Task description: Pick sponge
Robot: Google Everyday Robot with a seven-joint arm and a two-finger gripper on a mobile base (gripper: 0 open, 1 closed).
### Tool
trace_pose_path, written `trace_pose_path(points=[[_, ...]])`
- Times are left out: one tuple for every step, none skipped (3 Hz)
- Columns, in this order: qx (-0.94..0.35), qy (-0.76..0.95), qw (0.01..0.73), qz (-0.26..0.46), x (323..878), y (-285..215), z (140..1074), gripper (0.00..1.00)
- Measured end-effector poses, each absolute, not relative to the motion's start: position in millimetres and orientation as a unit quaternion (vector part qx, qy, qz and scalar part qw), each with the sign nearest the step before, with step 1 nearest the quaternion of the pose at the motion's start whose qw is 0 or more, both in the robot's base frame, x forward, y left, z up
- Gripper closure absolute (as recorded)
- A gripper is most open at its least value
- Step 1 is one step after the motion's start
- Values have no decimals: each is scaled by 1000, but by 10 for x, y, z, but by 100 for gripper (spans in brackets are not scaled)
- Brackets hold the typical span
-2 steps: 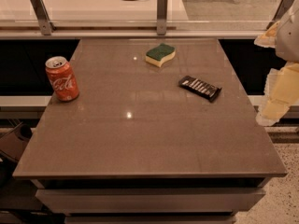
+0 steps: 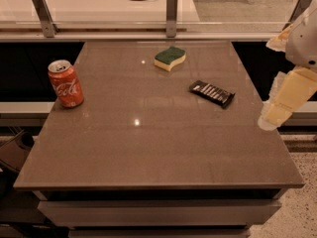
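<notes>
The sponge (image 2: 170, 58) lies flat on the far middle of the brown table (image 2: 148, 148). It has a dark green scouring top, a pale yellow foam body and wavy sides. My gripper (image 2: 280, 103), with pale yellow pads, hangs at the right edge of the view, just beyond the table's right side. It is well to the right of the sponge, nearer the front, and apart from it. It holds nothing that I can see. Part of it is cut off by the frame edge.
A red cola can (image 2: 65, 83) stands upright near the table's left edge. A flat black snack bar wrapper (image 2: 212, 93) lies between the sponge and my gripper. A glass barrier with metal posts (image 2: 171, 14) runs along the back. A dark chair (image 2: 15, 152) sits at the lower left.
My gripper has shifted slightly left, toward the table's right edge. The sponge, can and wrapper have not moved.
</notes>
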State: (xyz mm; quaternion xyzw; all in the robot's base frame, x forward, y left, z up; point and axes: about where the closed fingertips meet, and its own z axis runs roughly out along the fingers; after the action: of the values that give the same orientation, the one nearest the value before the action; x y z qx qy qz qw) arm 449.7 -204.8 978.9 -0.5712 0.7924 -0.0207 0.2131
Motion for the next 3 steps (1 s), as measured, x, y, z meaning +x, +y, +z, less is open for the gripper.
trace_pose_path(points=[[-516,813,267,23,4641,-1829,9630,0],[-459,830,314,56,4705,-1629,9484,0],[-407,834,366,74,4938,-1411,9385,0]])
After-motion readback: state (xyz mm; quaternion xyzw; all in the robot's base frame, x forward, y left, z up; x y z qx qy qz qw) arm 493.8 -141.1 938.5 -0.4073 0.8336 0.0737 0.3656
